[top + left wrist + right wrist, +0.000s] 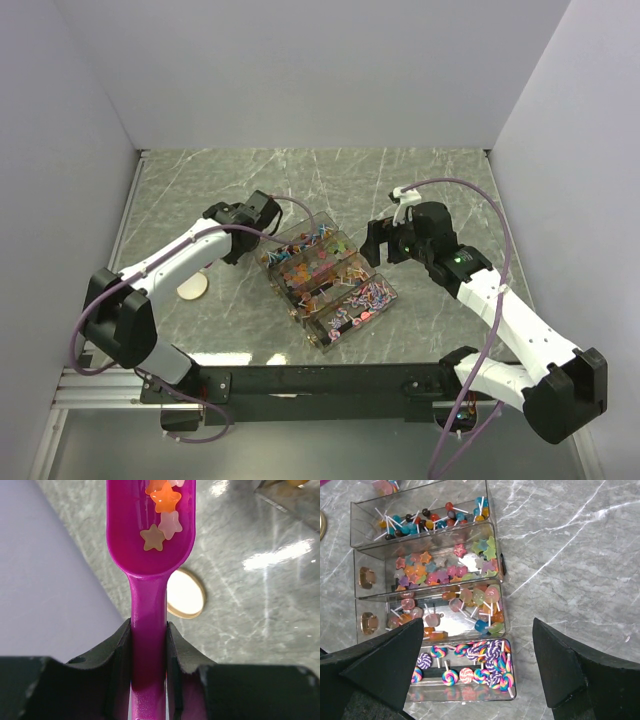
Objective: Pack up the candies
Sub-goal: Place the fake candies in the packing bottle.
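My left gripper (148,630) is shut on the handle of a magenta plastic scoop (148,540). A few star candies (161,517), orange, pink and tan, lie in its bowl. In the top view the left gripper (262,214) hovers by the far left corner of a clear compartment box (322,345) filled with mixed candies (322,272). My right gripper (477,630) is open and empty above the box (365,535). Below it are star candies (445,569), flat lollipops (470,597) and swirl lollipops (485,667). In the top view the right gripper (377,241) is at the box's right side.
A round tan lid (193,288) lies on the marble table left of the box; it also shows under the scoop in the left wrist view (186,595). White walls close in the left, back and right sides.
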Controlling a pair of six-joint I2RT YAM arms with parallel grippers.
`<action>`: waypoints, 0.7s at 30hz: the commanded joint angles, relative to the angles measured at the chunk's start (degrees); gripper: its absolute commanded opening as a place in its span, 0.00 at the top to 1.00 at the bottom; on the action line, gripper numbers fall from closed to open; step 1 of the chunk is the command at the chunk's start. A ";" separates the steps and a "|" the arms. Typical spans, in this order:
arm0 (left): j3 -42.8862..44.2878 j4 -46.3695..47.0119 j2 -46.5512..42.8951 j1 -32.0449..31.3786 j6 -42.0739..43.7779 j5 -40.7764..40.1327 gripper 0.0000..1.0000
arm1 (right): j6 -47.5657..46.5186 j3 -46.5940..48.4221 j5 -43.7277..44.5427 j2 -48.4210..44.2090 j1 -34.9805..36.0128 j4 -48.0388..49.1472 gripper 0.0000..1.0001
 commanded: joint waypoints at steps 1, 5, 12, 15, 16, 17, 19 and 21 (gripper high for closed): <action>3.39 -1.58 0.55 -1.37 0.45 -5.55 0.99 | -0.50 -0.61 0.90 -1.34 0.37 0.85 0.05; 4.35 -2.55 2.57 -3.04 0.54 -7.66 0.99 | -0.58 -0.61 1.17 -1.43 0.54 0.68 0.05; 5.06 -3.96 4.16 -4.45 0.45 -10.56 0.99 | -0.58 -0.70 1.34 -1.25 0.54 0.76 0.05; 5.58 -4.92 4.42 -4.98 0.45 -11.96 0.99 | -0.58 -0.70 1.17 -1.25 0.54 0.85 0.05; 5.59 -5.36 4.42 -5.33 0.45 -12.41 0.99 | -0.58 -0.61 1.25 -1.25 0.54 0.85 0.05; 5.67 -5.54 4.60 -5.59 0.45 -12.93 0.99 | -0.58 -0.61 1.25 -1.34 0.54 0.76 0.05; 5.67 -5.89 4.77 -6.64 0.63 -14.51 0.99 | -0.58 -0.79 1.25 -1.25 0.63 0.94 0.05; 5.94 -6.94 5.56 -7.17 0.45 -14.52 0.99 | -0.58 -0.79 1.25 -1.17 0.72 0.94 0.05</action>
